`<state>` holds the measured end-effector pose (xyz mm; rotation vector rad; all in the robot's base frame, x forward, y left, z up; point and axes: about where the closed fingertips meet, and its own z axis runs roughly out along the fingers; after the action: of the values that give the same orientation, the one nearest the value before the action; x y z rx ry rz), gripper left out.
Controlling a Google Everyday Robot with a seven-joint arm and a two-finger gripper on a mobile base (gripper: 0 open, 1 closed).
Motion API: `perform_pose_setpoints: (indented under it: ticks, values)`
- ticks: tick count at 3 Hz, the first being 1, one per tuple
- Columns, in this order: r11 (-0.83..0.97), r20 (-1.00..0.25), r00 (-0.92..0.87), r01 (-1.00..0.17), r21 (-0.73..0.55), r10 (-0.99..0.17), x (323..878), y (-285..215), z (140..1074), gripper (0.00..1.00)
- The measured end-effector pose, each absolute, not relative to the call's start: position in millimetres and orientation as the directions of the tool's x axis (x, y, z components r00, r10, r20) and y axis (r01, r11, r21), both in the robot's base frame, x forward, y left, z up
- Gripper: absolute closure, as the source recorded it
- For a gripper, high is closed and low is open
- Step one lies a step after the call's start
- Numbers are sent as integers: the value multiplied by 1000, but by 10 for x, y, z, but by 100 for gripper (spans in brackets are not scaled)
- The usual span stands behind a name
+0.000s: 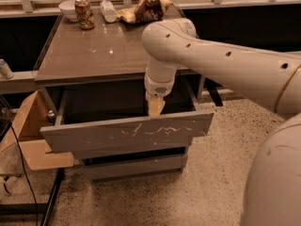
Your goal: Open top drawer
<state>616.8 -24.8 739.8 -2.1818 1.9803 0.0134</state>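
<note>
Cream-tipped gripper (156,108) hangs at the top edge of the drawer (94,138) front, near its middle. Whether the tip touches the lip or sits just behind it can't be told, but the gripper is about half open and closing. Drawer stands well out of the cabinet, dark interior exposed, scratched grey face above two shorter fronts (136,166). By that, the pull looks done. To finish well, lift clear w/o snagging the lip. White arm (225,65) reaches in from the right over the table (94,55). Can (83,13), bowl (68,7) & crumpled bag (148,7) sit at its far edge; no brand or writing legible.
</note>
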Motion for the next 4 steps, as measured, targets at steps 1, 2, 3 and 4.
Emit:
perform_pose_setpoints:
  ticks: [1, 2, 3, 4]
  values:
    - [-75, -125, 98, -982, -175, -987, 6270, -228, 7430, 74]
    - [-59, -134, 89, -976, -210, -987, 6327, -241, 7432, 96]
    - [-34, -168, 76, -970, -240, -983, 6367, -267, 7376, 100]
    - [-10, -207, 67, -964, -266, -976, 6424, -280, 7290, 100]
